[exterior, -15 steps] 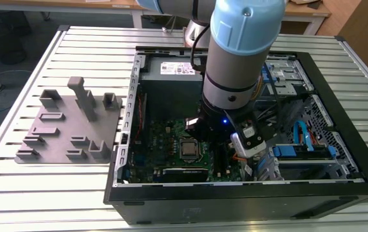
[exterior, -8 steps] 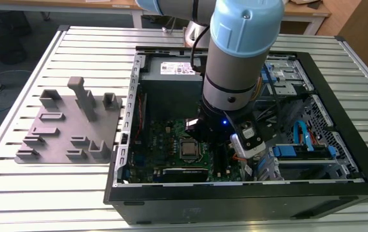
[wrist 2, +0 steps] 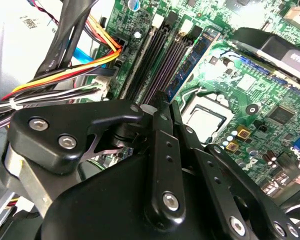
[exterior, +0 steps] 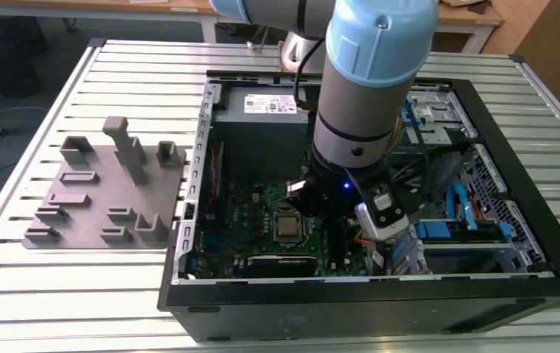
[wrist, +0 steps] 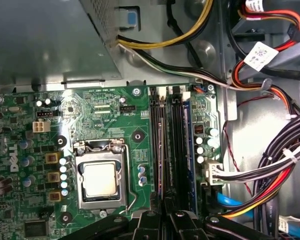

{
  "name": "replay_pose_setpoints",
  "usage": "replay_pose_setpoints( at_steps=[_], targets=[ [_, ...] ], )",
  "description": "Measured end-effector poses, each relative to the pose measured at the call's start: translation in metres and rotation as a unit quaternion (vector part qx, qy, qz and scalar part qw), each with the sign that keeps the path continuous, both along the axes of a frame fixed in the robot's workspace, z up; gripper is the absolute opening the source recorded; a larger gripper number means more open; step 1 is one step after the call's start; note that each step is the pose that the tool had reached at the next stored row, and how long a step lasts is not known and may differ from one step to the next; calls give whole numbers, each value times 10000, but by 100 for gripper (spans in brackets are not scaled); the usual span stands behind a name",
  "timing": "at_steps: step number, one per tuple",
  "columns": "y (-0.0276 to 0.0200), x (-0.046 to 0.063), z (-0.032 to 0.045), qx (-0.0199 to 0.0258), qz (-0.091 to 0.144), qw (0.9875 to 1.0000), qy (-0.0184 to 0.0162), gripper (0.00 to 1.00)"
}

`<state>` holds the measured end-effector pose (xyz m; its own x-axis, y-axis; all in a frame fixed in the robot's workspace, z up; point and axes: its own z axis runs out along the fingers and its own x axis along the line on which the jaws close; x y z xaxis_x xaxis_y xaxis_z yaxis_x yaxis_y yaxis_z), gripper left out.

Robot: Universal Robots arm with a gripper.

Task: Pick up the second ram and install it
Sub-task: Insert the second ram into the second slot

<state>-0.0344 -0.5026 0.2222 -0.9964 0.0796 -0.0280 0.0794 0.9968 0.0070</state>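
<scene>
Tool point(wrist 2: 162, 107) down inside the open computer case point(exterior: 555, 276), over the memory slots point(wrist: 171, 145).
Its fingers look nearly closed on a thin dark edge that may be the second ram point(wrist 2: 165, 95); I cannot tell for sure. Another stick point(wrist 2: 192, 57) already sits in a neighbouring slot, beside the bare processor point(wrist: 101, 180). Bundled cables point(wrist: 270, 170) crowd one side. Outside, a grey fixture block point(exterior: 103, 191) rests on the slatted metal worktop point(exterior: 25, 294), with wooden desks beyond.
</scene>
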Motion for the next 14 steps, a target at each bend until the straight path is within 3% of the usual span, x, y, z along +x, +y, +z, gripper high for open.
replay_pose_setpoints(
  at_steps=[6, 14],
  targets=[
    [17, 0, 3, -3, 161, 9999, 1, 14],
    [56, 2, 33, -6, 173, 9998, 0, 14]
  ],
)
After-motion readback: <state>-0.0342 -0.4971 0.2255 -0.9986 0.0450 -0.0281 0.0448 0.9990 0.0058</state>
